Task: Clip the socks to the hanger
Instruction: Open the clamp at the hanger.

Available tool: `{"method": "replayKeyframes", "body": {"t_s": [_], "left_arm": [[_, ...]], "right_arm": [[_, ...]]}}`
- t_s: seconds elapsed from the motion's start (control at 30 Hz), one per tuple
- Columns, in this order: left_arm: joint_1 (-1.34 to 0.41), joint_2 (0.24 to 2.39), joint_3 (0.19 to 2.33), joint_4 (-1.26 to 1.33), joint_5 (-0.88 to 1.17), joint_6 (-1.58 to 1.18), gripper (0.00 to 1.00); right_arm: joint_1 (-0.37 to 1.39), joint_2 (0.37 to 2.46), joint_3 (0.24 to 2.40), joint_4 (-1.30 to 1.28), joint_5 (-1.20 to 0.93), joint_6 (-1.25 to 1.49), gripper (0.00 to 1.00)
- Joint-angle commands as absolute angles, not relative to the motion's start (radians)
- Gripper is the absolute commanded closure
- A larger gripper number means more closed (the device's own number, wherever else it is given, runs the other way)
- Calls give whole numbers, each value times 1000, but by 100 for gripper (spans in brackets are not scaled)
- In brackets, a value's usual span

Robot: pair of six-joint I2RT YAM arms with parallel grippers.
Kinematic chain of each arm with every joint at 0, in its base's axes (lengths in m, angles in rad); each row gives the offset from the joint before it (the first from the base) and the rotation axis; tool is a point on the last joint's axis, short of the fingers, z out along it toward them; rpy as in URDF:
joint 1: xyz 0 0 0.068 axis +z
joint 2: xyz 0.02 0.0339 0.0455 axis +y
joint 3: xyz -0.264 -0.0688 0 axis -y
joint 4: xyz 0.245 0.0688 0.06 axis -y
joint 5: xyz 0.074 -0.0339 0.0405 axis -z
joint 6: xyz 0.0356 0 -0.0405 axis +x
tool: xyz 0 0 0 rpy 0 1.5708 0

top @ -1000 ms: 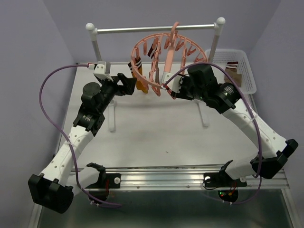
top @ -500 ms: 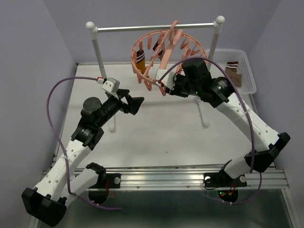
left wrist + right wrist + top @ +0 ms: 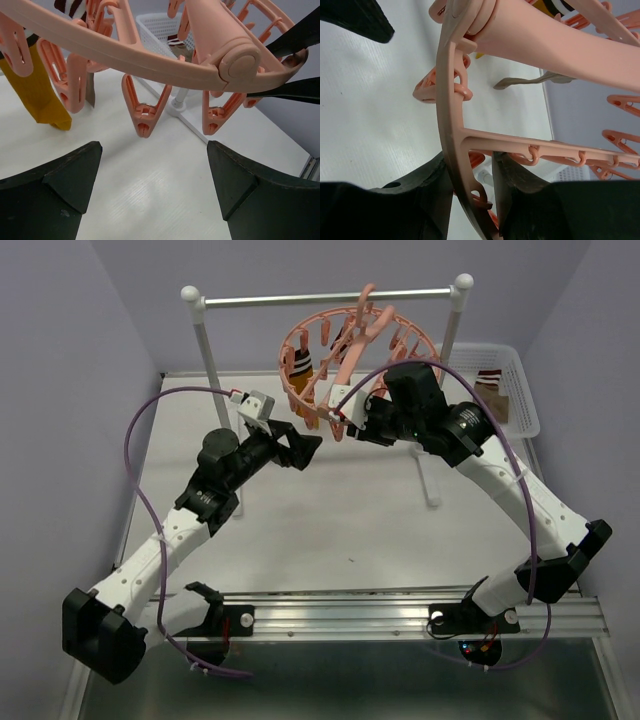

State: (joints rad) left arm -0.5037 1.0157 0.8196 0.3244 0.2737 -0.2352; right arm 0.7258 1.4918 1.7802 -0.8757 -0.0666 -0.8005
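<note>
Two fingers (image 3: 420, 192) of the right gripper (image 3: 470, 185) pinch the hanger's (image 3: 451, 120) near rim, while the left gripper (image 3: 155, 170) gapes wide, empty, just short of that edge.

The salmon-pink hanger (image 3: 350, 355) hangs tilted, mustard sock (image 3: 40, 95) clipped on; second sock (image 3: 492, 388) lies apart.

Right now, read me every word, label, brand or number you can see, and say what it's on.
None: no text is readable in any view. The hanger, the mustard sock hanging from it and the white mesh basket show no lettering or labels.
</note>
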Motion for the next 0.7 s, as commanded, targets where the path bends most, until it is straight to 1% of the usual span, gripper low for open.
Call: {"method": "replayKeyframes", "body": {"t_s": [0.0,0.27,0.4,0.43,0.5,0.53,0.67], "left_arm": [[-518,1042,893,448,298,-253,1],[-525,1091,917,502,218,-267,2],[-525,1121,934,508,241,-267,8],[-525,1126,937,511,245,-267,11],[-525,1126,937,515,250,-268,13],[-525,1124,936,518,249,-268,17],[-525,1112,925,538,242,-267,21]], "right_arm": [[726,1465,1809,-834,-84,-775,61],[726,1450,1799,-822,-98,-770,60],[726,1440,1796,-815,-106,-772,60],[726,1440,1796,-813,-107,-772,60],[726,1437,1798,-811,-109,-770,60],[726,1437,1798,-811,-110,-769,60],[726,1436,1792,-810,-117,-762,60]]}}
